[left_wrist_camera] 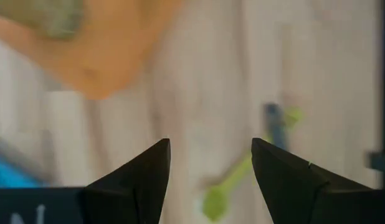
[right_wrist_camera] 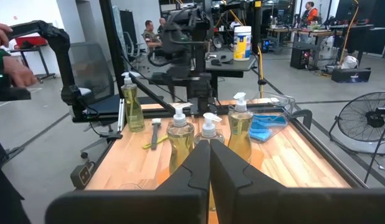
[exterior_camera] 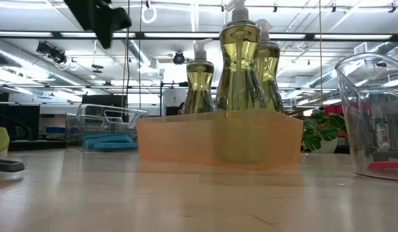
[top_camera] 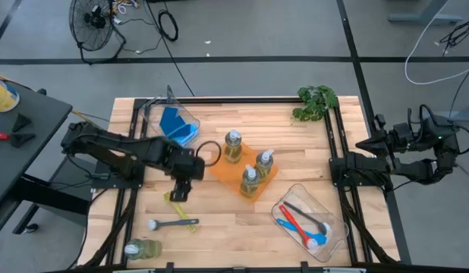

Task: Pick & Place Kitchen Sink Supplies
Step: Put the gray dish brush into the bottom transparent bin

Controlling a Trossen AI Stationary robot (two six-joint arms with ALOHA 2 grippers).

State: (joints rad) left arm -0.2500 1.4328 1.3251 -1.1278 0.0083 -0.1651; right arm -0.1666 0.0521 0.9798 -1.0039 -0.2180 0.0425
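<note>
Fourth soap bottle [top_camera: 142, 249] appears only overhead and in the right wrist view.

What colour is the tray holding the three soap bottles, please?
Translucent orange tray; the high view shows it best.

**Supplies spread across my worktop**

Three upright soap bottles [top_camera: 250, 163] cluster mid-worktop; a fourth soap bottle [top_camera: 142, 248] stands at the near left corner. Blue sponges [top_camera: 176, 126] sit far left. Grey brush [top_camera: 171, 224] crosses the yellow-green brush [top_camera: 185, 216]; red brush [top_camera: 296, 222] and blue brush [top_camera: 295, 231] lie together right.

Bright, even light is cast from ceiling strips; the left wrist view is heavily blurred, perhaps from closeness.
</note>
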